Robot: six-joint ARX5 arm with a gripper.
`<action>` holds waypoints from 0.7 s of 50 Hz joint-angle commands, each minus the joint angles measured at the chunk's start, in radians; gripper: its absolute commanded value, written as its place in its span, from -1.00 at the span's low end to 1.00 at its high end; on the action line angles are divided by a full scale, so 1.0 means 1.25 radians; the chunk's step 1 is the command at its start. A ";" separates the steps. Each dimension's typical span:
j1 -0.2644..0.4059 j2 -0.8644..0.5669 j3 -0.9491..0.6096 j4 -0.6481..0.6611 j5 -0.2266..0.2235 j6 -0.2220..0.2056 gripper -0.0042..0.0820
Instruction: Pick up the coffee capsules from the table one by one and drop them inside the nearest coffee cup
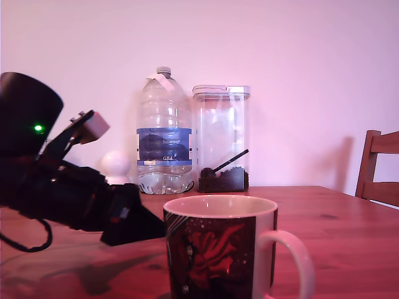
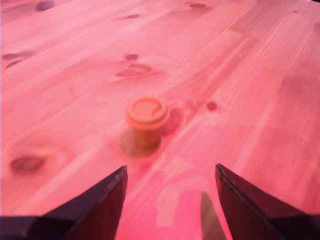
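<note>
Orange coffee capsule point(image 2: 146, 124) stands alone on the table point(image 2: 260, 85), just ahead of the gripper point(image 2: 170, 186), whose fingers are spread wide w/ nothing between them. Prob light, thin-walled & easily dented, slick sides; best pinched across the body under the wider rim. Coffee cup point(image 1: 218, 255): red figure print, no text. Water bottle point(image 1: 164, 134) label reads approx "GB4"

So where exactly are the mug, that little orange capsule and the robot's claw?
coffee cup point(image 1: 209, 258), exterior view, on its dark printed side.
coffee capsule point(image 2: 146, 113), wrist view, on its round top.
gripper point(image 2: 171, 187), wrist view, midway between its open fingertips.
</note>
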 commanded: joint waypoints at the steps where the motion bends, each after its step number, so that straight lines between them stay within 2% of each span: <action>1: -0.003 0.014 0.014 -0.014 -0.002 -0.015 0.26; 8: -0.006 0.029 0.041 -0.036 -0.004 -0.021 0.26; 12: -0.007 0.045 0.056 -0.038 -0.005 -0.043 0.26; 19: -0.014 0.078 0.085 -0.042 -0.005 -0.057 0.26; 25: -0.027 0.092 0.107 -0.056 -0.029 -0.057 0.26; 35: -0.040 0.124 0.132 -0.058 -0.032 -0.081 0.26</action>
